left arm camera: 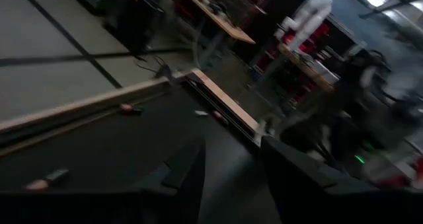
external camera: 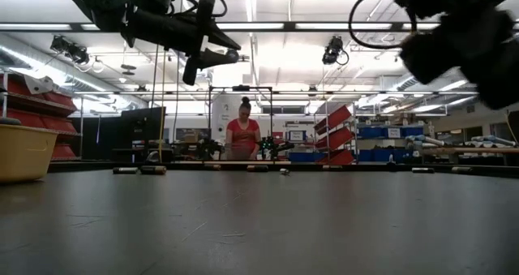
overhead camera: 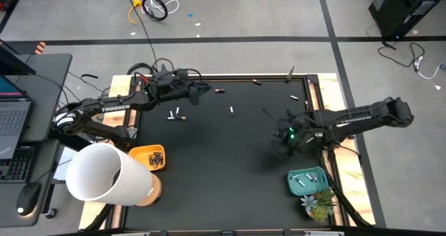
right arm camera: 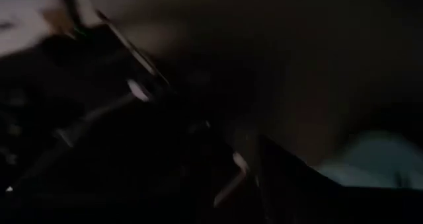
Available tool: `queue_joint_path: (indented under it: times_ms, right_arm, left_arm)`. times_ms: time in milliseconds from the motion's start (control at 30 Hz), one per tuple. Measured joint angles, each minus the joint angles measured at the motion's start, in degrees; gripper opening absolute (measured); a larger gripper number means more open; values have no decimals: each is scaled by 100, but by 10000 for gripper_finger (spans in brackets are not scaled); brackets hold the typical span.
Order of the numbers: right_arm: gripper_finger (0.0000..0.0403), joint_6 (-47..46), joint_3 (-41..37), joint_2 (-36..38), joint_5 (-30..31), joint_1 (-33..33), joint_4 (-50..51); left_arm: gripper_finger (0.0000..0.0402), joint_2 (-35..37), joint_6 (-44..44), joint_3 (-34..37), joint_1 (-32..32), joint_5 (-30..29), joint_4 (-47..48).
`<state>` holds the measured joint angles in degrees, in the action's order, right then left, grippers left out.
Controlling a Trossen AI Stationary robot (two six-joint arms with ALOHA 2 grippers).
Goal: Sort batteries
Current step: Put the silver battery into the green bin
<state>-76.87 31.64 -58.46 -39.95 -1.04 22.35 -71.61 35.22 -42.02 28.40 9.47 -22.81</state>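
Black desk framed by pale wood. Big white cylinder at the near left corner, yellow bin just beside it holding a few dark batteries. Teal bin near right, silver ones inside, small plant next to it.

Left arm hovers over the far left; left gripper fingers parted, nothing between them. Right gripper is raised above the desk's right side, just beyond the teal bin; wrist view too dark, can't tell its fingers or any hold.

Loose batteries lie below the left gripper, more along the far edge, one mid-desk.
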Motion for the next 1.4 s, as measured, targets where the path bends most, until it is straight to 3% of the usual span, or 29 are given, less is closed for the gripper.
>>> queue_joint_path:
  times_ms: [167,400,667,900,1133,1400]
  right_arm:
    - [74,529,263,-60,471,-742,-658]
    - [38,2200,1346,-619,1358,-1411,7]
    - [16,4110,3053,-1828,2846,-1693,2415]
    - [22,5439,4254,-2723,3045,-2320,4130]
    - [40,6255,4932,-3255,3201,-3079,4924]
    - [61,6683,5049,-3717,4061,-3857,5333]
  left_arm:
    - [160,0,103,0,-2,483,4]
    - [160,0,107,0,-2,722,62]
    - [160,0,110,0,-2,1205,48]
    - [160,0,117,0,-2,1427,45]
    - [160,0,105,0,0,1292,33]
    - [160,0,-37,0,0,1113,40]
